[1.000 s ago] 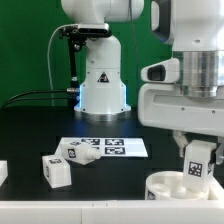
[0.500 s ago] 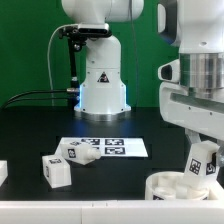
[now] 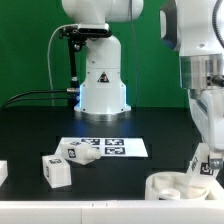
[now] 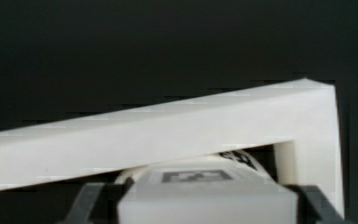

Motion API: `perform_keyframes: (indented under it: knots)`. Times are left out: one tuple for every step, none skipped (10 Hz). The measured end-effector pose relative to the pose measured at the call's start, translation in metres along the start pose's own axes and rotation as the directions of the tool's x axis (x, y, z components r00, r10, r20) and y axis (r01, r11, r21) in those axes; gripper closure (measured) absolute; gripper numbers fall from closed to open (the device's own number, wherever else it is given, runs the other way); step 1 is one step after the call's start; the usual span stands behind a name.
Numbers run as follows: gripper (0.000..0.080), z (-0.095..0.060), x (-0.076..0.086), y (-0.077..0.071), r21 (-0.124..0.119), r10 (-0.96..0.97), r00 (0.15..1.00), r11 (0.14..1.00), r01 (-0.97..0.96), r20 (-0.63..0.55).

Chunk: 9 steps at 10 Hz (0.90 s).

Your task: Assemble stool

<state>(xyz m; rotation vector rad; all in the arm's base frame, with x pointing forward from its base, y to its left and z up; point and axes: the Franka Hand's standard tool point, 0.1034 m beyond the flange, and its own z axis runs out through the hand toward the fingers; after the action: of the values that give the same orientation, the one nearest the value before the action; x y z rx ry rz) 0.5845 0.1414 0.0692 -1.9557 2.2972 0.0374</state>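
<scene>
Exterior view: seat disc [image 3: 178,186] x1. Legs x3 for certain: upright leg [image 3: 197,171] x1 at the seat disc, blocky leg [image 3: 57,171] x1 and lying leg [image 3: 82,151] x1, both loose. White piece [image 3: 3,172] x1 at the frame edge, cut off, kind unclear. Marker board [image 3: 110,147] x1; its tags are in view. Robot arm [image 3: 205,80] x1. Table [image 3: 30,135] x1. Wrist view: 1 leg w/ 1 tag [image 4: 197,177] on its side, gripper fingers [image 4: 101,203] x2, white angled bar [image 4: 176,120] x1.
</scene>
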Motion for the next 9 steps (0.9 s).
perform_keyframes:
  knots:
    - [0.0385,0.0,0.0,0.0,0.0,-0.02,1.0,1.0,0.02,0.0]
    - [0.0217,0.0,0.0,0.0,0.0,-0.062,0.998,0.998,0.062,0.0]
    - [0.0217,-0.003,-0.002,0.001,-0.019,-0.162,0.987,0.987,0.162,0.003]
    - [0.0164,-0.011,-0.003,-0.003,-0.019,-0.333,0.943,0.943,0.333,0.013]
    - [0.0154,-0.018,-0.002,-0.007,-0.014,-0.498,0.867,0.867,0.498,0.021]
    - [0.0154,-0.02,-0.001,-0.008,-0.013,-0.59,0.807,0.807,0.59,0.025]
    - [0.0151,-0.018,-0.001,-0.007,-0.013,-0.634,0.773,0.773,0.634,0.026]
    - [0.0151,-0.018,-0.001,-0.007,-0.013,-0.66,0.751,0.751,0.661,0.027]
    - [0.0151,-0.018,-0.001,-0.007,-0.012,-0.704,0.709,0.709,0.705,0.027]
